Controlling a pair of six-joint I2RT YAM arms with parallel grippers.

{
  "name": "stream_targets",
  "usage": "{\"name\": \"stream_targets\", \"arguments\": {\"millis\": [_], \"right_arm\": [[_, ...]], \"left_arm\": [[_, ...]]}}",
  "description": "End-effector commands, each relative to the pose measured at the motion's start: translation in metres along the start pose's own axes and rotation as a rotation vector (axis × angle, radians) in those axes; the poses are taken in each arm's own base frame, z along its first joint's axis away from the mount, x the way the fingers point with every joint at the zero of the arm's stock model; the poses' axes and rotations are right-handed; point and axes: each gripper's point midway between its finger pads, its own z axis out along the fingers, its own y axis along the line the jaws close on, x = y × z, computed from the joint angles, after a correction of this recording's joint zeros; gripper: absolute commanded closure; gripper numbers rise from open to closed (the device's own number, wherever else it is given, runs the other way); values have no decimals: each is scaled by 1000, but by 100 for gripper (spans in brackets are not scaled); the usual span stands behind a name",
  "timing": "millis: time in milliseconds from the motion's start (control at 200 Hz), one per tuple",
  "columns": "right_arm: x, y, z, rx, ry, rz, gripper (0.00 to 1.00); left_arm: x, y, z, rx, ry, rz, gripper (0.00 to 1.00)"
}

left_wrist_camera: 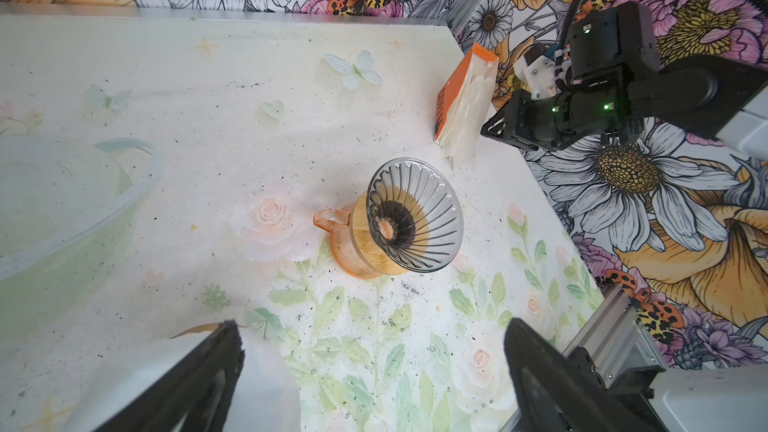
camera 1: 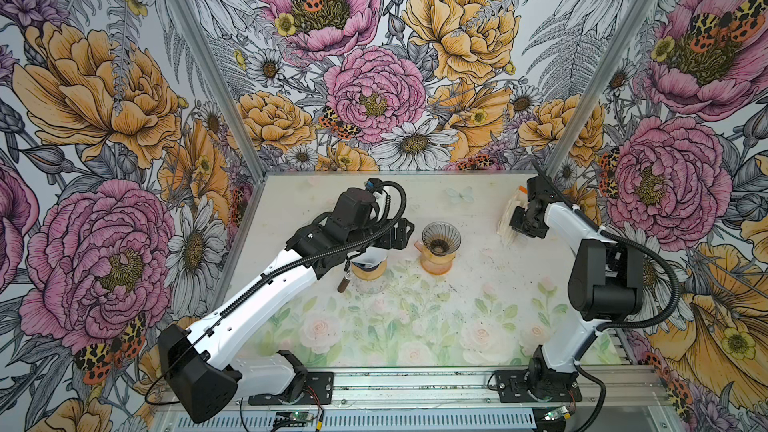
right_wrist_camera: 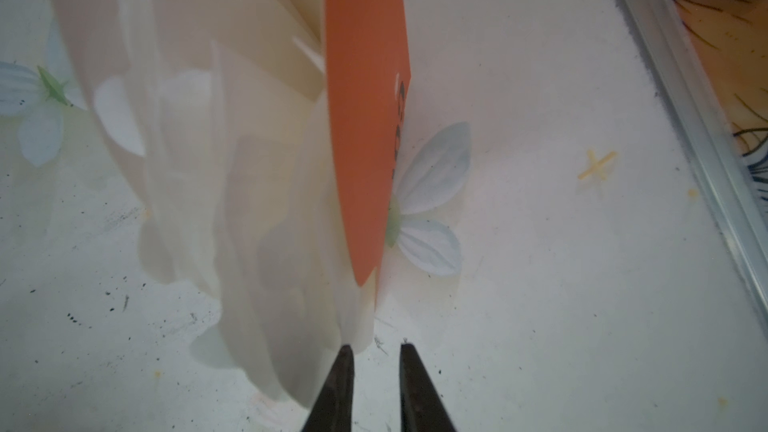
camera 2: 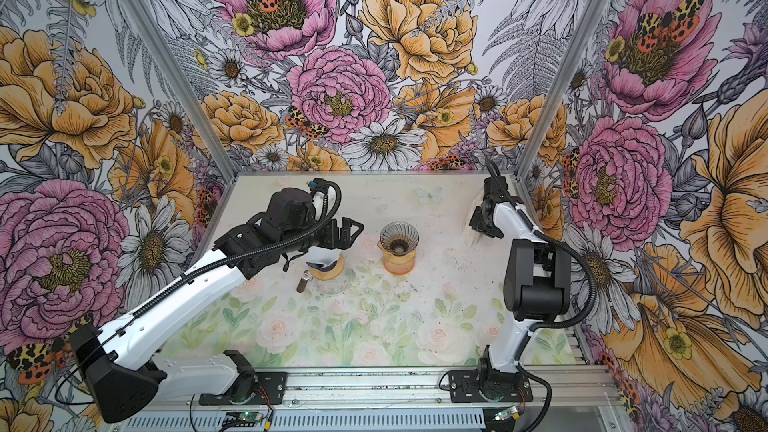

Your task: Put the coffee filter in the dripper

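Coffee filters (right_wrist_camera: 249, 201) of white paper, fanned against an orange card pack (right_wrist_camera: 365, 139), stand at the far right of the floral table (camera 1: 478, 305), well apart from the smoked ribbed glass dripper (camera 1: 441, 238) on its orange carafe (camera 1: 436, 265). Right gripper (right_wrist_camera: 374, 351): jaws narrowly apart, gap apparently empty, one fingertip (right_wrist_camera: 343, 367) at the fan's edge. Left gripper (left_wrist_camera: 372, 326): jaws wide apart, holding nothing. Risks: closing here may nip several sheets, or none, and a sideways pull could topple the pack.
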Motion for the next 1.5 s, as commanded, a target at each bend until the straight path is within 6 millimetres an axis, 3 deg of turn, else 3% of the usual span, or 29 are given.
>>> {"name": "stream_targets", "arguments": {"millis": [0,185,460,665,831,1221,1496], "right_arm": [[-13,3,2,-7,-20,-11,76],[-18,3,10,1,-16,-19,77],[-13,0,6,8,-17,-19,89],[-4,1,-25,-41,-56,-15,74],[-3,3,-42,-73,-83,-23,70],[-11,6,-8,-46,-31,-40,71],[-12,-6,7,7,-11,-33,77]], "left_arm": [[-15,-10,-4,34,-37,-4,1],[-15,-10,-4,34,-34,-2,1],[-13,-9,-3,32,-31,-7,1],[-13,-10,-2,34,-28,-5,1],[-12,-11,1,38,-21,-5,1],[-12,-13,3,47,-12,2,1],[-13,-18,2,50,-18,5,1]]}}
